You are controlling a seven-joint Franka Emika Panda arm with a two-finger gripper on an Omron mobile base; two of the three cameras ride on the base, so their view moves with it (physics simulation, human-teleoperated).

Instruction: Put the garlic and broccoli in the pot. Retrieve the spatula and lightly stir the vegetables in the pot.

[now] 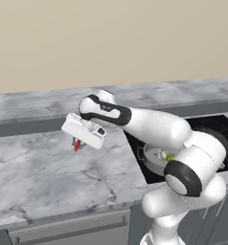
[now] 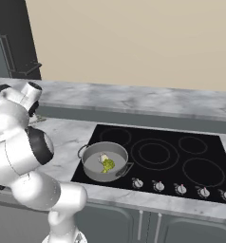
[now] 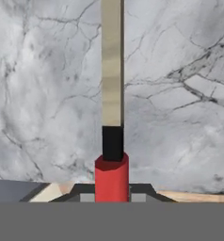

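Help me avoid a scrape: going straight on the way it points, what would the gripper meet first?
Probably the marble counter, though depth is unclear. The gripper, shut on the spatula, points at it, so the spatula's far end would likely touch first.

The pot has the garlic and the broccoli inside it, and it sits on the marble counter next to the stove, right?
Not quite. The pot does hold the garlic and the broccoli, but it sits on the black stove itself, on the front left burner, not on the marble counter. The right base view shows this.
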